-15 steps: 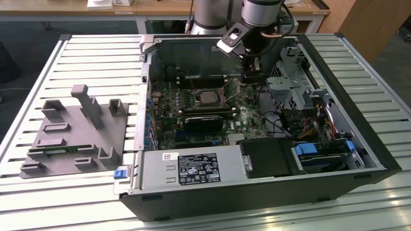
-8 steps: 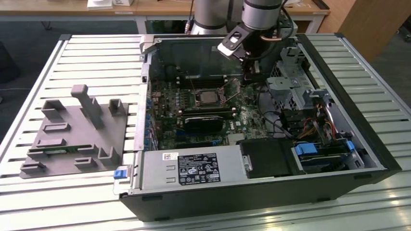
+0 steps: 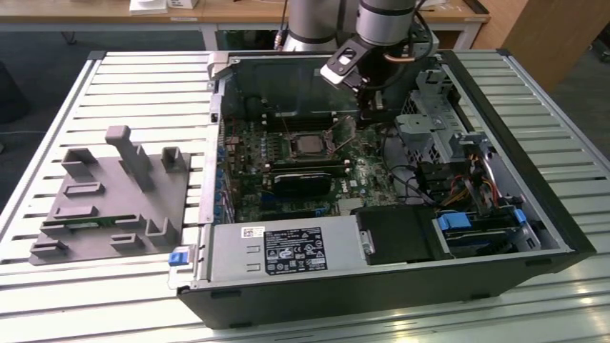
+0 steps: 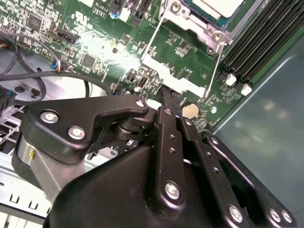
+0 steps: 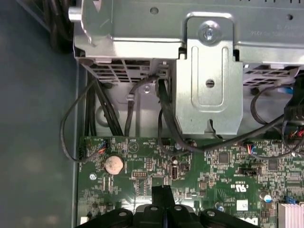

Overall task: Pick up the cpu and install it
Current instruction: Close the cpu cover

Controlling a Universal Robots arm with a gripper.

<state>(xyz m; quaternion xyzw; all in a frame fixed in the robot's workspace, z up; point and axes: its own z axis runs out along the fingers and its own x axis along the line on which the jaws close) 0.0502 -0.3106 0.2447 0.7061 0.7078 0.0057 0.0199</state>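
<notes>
The cpu (image 3: 307, 146) is a small square chip with a silvery-grey top, lying flat in the socket of the green motherboard (image 3: 286, 200) inside the open computer case. In the second wrist view the cpu (image 4: 216, 6) sits inside its metal socket frame, with thin wire levers beside it. My gripper (image 3: 370, 121) hangs over the board on the exterior view's right of the socket. Its black fingers (image 5: 161, 195) are pressed together and shut, with nothing seen between them. Their tips are close above the board near a round coin cell (image 5: 114, 164). The gripper (image 4: 168, 97) is apart from the cpu.
A metal drive cage (image 3: 429, 123) and cable bundles (image 3: 419, 187) crowd the case on the exterior view's right. A black block (image 3: 303, 179) lies below the socket and a power supply (image 3: 286, 250) at the near side. A grey fixture tray (image 3: 114, 193) sits outside the case.
</notes>
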